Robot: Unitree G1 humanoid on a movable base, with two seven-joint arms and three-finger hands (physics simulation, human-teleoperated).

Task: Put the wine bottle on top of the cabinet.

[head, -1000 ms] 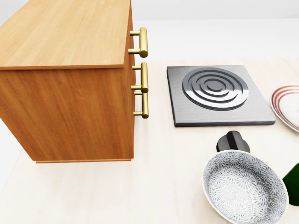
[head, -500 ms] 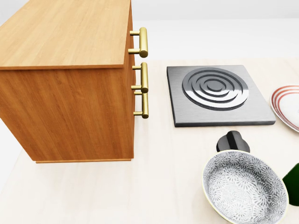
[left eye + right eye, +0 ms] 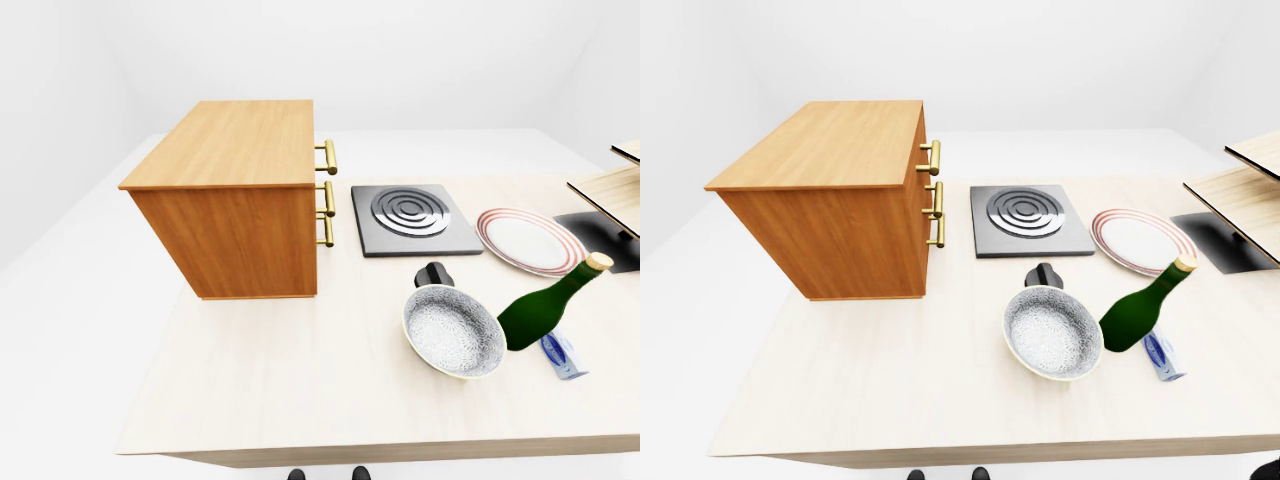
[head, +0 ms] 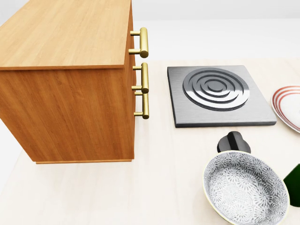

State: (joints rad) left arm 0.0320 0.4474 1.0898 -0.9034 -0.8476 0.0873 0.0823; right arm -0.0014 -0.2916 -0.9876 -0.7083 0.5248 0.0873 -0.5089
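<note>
Below my cameras, only black fingertips show at the bottom edge of the two eye views, so I cannot tell how my arms are posed, how far my fingers are spread, or whether they touch anything. Near the bottom of the left-eye view, a patterned grey bowl [image 3: 454, 331] sits on the pale wooden table [image 3: 300, 390]. Just to its right stands the green wine bottle [image 3: 545, 305], tilted with its cork-coloured top leaning up to the right; no hand grips it. A small blue packet [image 3: 564, 356] lies beside the bottle's base. A black knob [image 3: 434, 273] rests just above the bowl, and above that lies a square grey hotplate [image 3: 411, 218] with a red-rimmed plate [image 3: 527, 241] to its right. At the left stands the wooden cabinet [image 3: 234, 195], brass handles [image 3: 327, 186] facing the hotplate, well apart from the bottle.
</note>
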